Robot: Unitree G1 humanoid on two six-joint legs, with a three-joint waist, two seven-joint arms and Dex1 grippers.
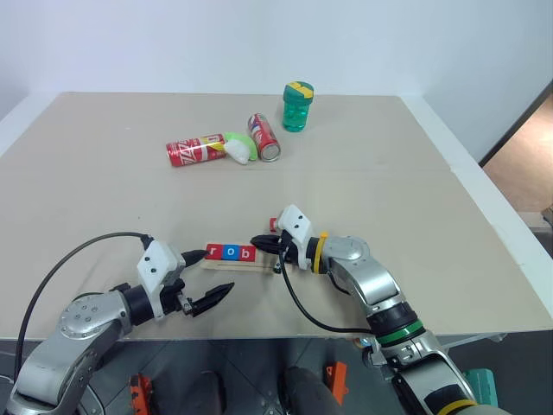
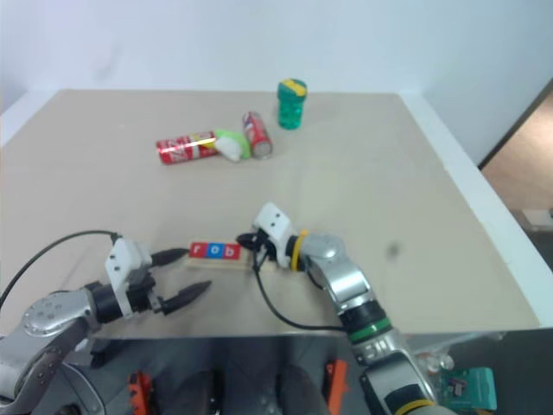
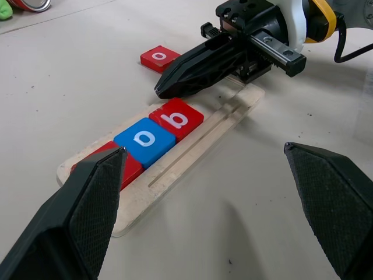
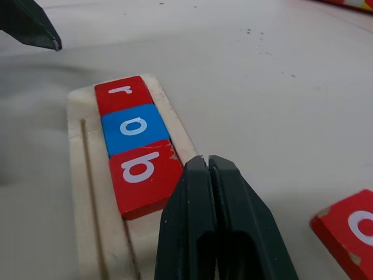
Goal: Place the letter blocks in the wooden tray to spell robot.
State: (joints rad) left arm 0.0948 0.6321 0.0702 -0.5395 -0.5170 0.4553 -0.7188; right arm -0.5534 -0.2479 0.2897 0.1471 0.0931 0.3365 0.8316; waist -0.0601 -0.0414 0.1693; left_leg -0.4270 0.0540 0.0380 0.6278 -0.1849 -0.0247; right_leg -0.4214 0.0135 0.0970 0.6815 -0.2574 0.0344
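Clenched and empty, the right tool [image 4: 210, 169] hovers beside the tray's [image 4: 78, 192] red b [image 4: 143, 175], so it should release before reaching the loose red o [image 3: 158, 57] on the surface nearby.

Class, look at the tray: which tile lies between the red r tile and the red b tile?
A blue o tile lies between the r tile and the b tile in the wooden tray, clearest in the right wrist view.

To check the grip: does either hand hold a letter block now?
No. The right hand is shut on nothing; the left hand is open and empty.
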